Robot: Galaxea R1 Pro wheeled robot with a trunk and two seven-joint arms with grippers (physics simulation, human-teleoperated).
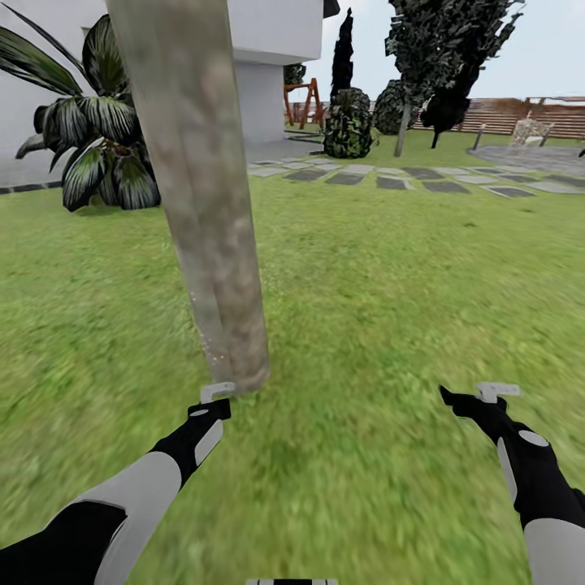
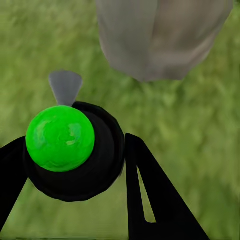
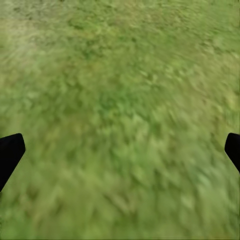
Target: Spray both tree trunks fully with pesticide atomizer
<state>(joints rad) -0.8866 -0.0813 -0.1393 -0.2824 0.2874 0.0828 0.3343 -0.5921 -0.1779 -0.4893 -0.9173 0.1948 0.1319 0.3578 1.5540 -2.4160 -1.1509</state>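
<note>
Clamping the pesticide atomizer (image 2: pixel 67 150), left gripper (image 1: pixel 215 400) sits just beside the tree trunk (image 1: pixel 207 195) base; faint white specks (image 1: pixel 213 351) on bark. Right gripper (image 1: pixel 479 398) spread wide, empty, over lawn (image 3: pixel 120 110).

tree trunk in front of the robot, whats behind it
Behind the tree trunk you can see a white house wall, a dark broad-leafed plant to one side, and lawn. Whatever stands directly behind the trunk is covered by it.

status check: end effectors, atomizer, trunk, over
Left end effector shut on pesticide atomizer, nozzle toward tree trunk. Right end effector open over lawn. Faint white specks low on trunk. Nothing between.
</note>
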